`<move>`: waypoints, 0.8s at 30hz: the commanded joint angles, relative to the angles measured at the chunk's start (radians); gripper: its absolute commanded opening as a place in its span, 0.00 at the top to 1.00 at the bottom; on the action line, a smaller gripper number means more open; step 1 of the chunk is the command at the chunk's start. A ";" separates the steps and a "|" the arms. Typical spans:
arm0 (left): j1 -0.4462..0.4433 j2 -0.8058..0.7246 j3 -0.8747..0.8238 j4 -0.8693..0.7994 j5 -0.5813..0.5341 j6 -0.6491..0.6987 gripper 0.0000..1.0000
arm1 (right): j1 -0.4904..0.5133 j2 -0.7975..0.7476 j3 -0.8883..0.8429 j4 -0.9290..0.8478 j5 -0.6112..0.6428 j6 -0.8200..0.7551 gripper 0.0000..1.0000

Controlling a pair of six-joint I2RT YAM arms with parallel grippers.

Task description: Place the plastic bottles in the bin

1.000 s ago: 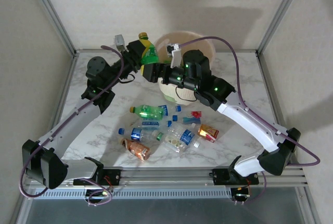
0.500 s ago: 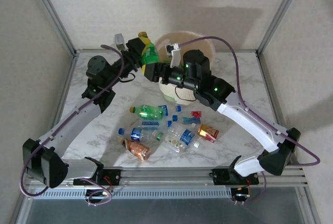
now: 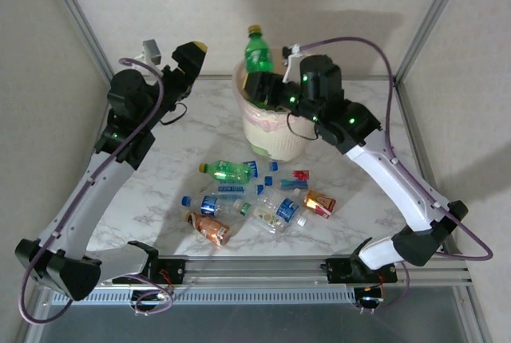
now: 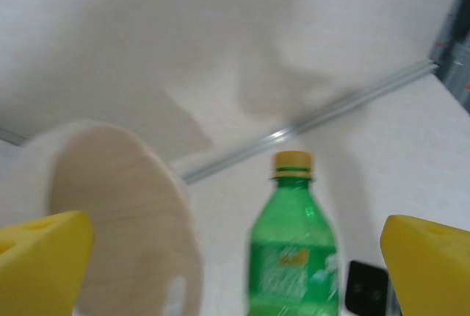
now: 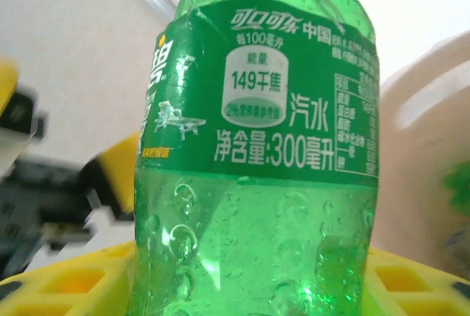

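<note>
— How far along is the robot getting with this?

— One bottle is about to go in. The green bottle (image 3: 257,49) is standing upright in the right claw (image 3: 259,81), whose jaws are pinching its lower body. In the right wrist view the label is rising between the yellow fingers (image 5: 411,286). The bin (image 3: 275,139) is sitting directly beneath that claw, so the bottle is hanging over the mouth and is not yet dropped.

— And the other arm?

— The left claw (image 3: 192,52) is standing wide open and gripping nothing. It is hovering off to the left of the right claw, at about the same height. From its own wrist camera, the green bottle is showing ahead between the spread fingers, touching neither.

— So what is remaining?

— Most of the job, judging by the table. A heap of plastic bottles (image 3: 275,211) is lying loose on the table (image 3: 160,159), well below the right claw and on the near side of the bin. It is a mix of one green bottle, clear ones with blue labels, and a few red and orange ones. The arm is hiding the inside of the bin, so how many are already lying in there cannot be told.
</note>
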 commanded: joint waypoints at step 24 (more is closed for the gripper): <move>0.087 -0.074 -0.245 -0.206 -0.077 0.102 0.00 | -0.133 0.298 0.225 -0.307 0.247 -0.250 0.17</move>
